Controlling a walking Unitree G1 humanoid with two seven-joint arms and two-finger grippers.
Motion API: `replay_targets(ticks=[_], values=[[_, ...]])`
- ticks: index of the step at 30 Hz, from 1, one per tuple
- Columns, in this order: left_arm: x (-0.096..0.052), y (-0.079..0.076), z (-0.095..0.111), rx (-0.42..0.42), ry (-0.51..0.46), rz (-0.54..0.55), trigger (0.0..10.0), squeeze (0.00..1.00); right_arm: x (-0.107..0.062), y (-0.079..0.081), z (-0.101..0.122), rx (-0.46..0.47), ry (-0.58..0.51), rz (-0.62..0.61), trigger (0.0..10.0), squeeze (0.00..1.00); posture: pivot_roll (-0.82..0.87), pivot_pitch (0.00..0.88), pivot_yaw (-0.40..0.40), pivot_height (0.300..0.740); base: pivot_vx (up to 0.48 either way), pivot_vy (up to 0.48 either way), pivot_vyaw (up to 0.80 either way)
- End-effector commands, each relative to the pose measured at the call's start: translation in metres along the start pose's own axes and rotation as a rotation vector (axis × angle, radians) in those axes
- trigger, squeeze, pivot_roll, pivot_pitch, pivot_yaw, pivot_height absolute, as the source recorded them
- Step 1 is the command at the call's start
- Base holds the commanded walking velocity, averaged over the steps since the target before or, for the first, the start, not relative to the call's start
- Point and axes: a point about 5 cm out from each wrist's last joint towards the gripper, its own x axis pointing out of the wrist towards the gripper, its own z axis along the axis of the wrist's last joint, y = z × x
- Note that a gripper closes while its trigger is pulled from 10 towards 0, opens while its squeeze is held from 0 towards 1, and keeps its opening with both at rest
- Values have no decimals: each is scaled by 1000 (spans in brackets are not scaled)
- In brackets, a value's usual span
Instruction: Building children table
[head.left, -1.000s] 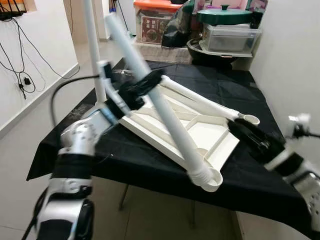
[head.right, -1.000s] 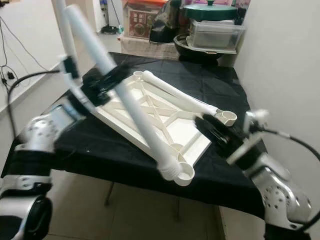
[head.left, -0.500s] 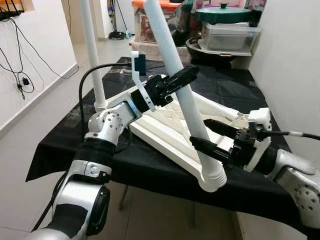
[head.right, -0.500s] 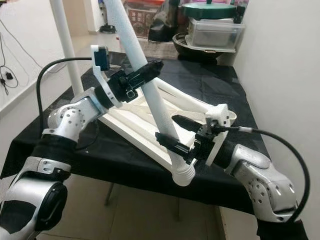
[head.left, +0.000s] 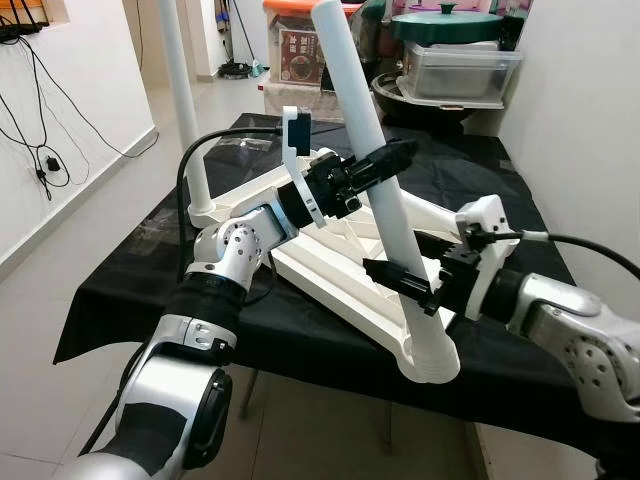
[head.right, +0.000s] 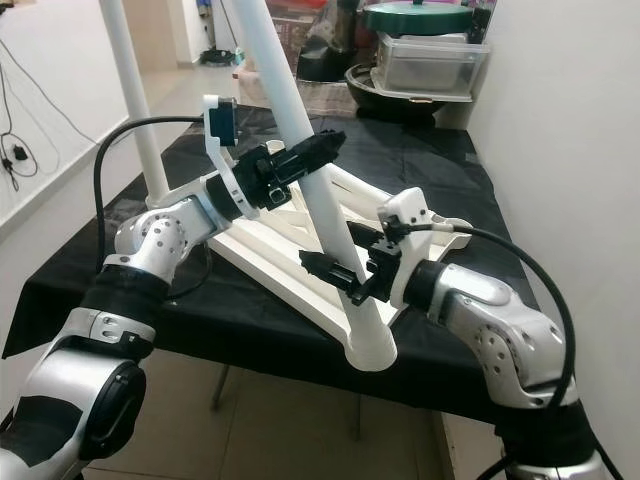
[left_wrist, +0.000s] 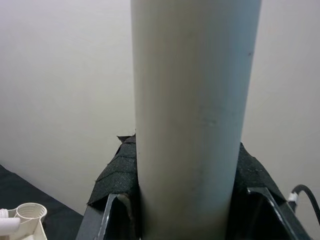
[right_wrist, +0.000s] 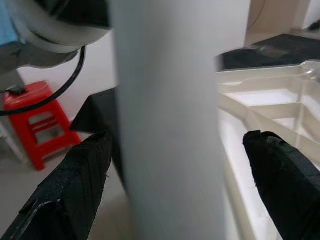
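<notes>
The white plastic tabletop (head.left: 320, 262) lies upside down on the black-draped table (head.left: 140, 270). One white leg (head.left: 365, 120) is held nearly upright over the socket at the tabletop's near corner. My left gripper (head.left: 393, 157) is shut on that leg about halfway up; in the left wrist view the leg (left_wrist: 195, 115) sits tight between the fingers (left_wrist: 116, 216). My right gripper (head.left: 398, 268) is open around the leg's lower part, with its fingers (right_wrist: 67, 192) standing off either side of the tube (right_wrist: 165, 125). A second leg (head.left: 180, 100) stands upright at the far left corner. A third leg (head.left: 430, 212) lies across the tabletop.
A clear plastic box with a green lid (head.left: 455, 70) and an orange-lidded box (head.left: 300, 40) stand beyond the table's far end. A white wall (head.left: 580, 120) runs close along the right side. Cables (head.left: 40, 150) hang on the left wall above open floor.
The leg held by my left gripper has swung from a steep slant to nearly upright over the near corner socket. My right gripper has come in from the right around its lower part.
</notes>
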Motion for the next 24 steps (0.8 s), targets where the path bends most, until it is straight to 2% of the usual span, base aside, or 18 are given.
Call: replay_targets(ticks=[1, 4, 7, 11, 17, 18, 20, 21, 24], values=[[6, -3, 2, 19, 0, -32, 10000, 0, 2, 4, -1, -11, 46, 17, 10000, 0, 120, 0, -38, 740, 0, 0, 0], [6, -3, 2, 19, 0, -32, 10000, 0, 2, 4, -1, -11, 46, 17, 10000, 0, 120, 0, -38, 740, 0, 0, 0], [8, -3, -1, 22, 1, -38, 10000, 0, 5, 14, 0, -24, 66, 75, 10000, 0, 121, 0, -37, 740, 0, 0, 0], [11, -3, -3, 20, -2, -44, 10000, 0, 9, 19, 0, -24, 85, 102, 10000, 0, 116, 0, -37, 740, 0, 0, 0], [12, -3, -5, 17, -4, -47, 10000, 0, 13, 20, 1, -27, 85, 102, 10000, 0, 113, 0, -34, 740, 0, 0, 0], [13, -3, -6, 13, -6, -48, 10000, 0, 15, 21, 2, -27, 86, 102, 8549, 0, 113, 0, -34, 740, 0, 0, 0], [13, -3, -6, 13, -6, -48, 10000, 0, 15, 21, 2, -27, 86, 102, 8549, 0, 113, 0, -34, 740, 0, 0, 0], [14, -4, -6, 10, -8, -48, 10000, 0, 18, 20, 3, -25, 87, 99, 0, 0, 111, 0, -36, 740, 0, 0, 0], [14, -4, -6, 10, -8, -48, 10000, 0, 18, 20, 3, -25, 87, 99, 0, 0, 111, 0, -36, 740, 0, 0, 0]])
